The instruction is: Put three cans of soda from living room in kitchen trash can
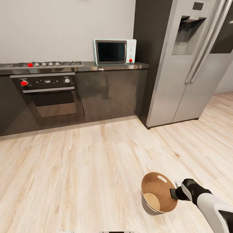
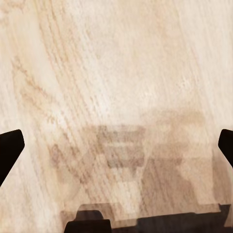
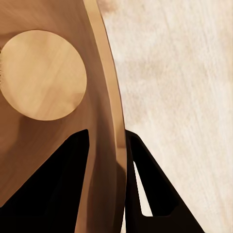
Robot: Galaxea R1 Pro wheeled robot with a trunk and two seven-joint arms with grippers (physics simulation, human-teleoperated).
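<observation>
I am in the kitchen. The trash can (image 1: 154, 187), grey outside and brown-copper inside, hangs tilted low over the pale wood floor at the lower right of the head view. My right gripper (image 1: 176, 193) is shut on its rim, one finger inside the wall (image 3: 104, 97) and one outside. The bin's round bottom (image 3: 43, 75) is bare. The soda cans are out of view. My left gripper (image 2: 116, 145) is open over bare floor, its dark fingertips (image 2: 9, 150) far apart with nothing between them.
Dark grey cabinets (image 1: 110, 94) run along the far wall, with a built-in oven (image 1: 51, 97) and a gas hob (image 1: 42, 64) at the left. A mint-green microwave (image 1: 115, 51) sits on the counter. A tall steel fridge (image 1: 191, 61) stands at the right. Wood floor (image 1: 81, 178) lies between.
</observation>
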